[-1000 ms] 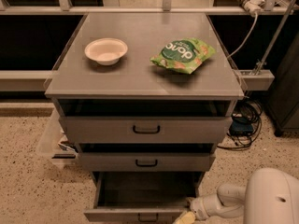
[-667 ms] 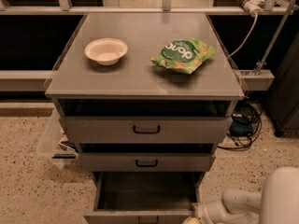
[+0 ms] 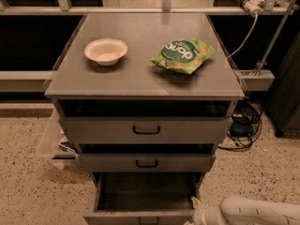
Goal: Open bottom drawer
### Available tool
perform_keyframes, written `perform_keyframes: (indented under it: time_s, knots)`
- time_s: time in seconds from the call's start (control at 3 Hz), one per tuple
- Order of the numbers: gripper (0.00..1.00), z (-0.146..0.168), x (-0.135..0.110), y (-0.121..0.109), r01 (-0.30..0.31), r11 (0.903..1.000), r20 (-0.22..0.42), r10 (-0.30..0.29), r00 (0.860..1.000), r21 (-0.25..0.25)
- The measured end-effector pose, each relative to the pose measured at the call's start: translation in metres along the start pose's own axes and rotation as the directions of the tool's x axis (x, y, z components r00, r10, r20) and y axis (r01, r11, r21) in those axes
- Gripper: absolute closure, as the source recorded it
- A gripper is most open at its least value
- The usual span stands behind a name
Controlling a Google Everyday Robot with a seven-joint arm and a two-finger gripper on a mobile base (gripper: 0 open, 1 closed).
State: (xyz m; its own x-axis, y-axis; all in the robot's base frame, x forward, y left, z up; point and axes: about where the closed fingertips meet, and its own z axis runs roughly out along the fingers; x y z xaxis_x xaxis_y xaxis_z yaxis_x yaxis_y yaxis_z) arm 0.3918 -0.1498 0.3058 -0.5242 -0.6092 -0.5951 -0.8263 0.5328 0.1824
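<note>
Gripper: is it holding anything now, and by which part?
Holding nothing. The gripper sits at the view's bottom edge, beside the right front corner of the open bottom drawer, fully open.

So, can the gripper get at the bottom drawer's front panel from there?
Likely yes: the gripper sits right beside the open bottom drawer's right front corner, with nothing visible between them.

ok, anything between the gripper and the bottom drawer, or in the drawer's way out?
Nothing visible. The gripper sits at the front right corner of the bottom drawer, with no object between them. The drawer is pulled well out; whatever lies ahead of it is outside the frame.
</note>
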Motion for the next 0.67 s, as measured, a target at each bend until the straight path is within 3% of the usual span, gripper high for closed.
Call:
perform_keyframes:
  time_s: [0.33, 0.67]
  knots:
    - [0.00, -0.0018, -0.0053, 0.0114, 0.039, 0.9963, -0.010, -0.038, 0.999, 0.076]
    - [0.00, -0.0010, -0.0041, 0.0085, 0.038, 0.9954, -0.014, -0.037, 0.999, 0.088]
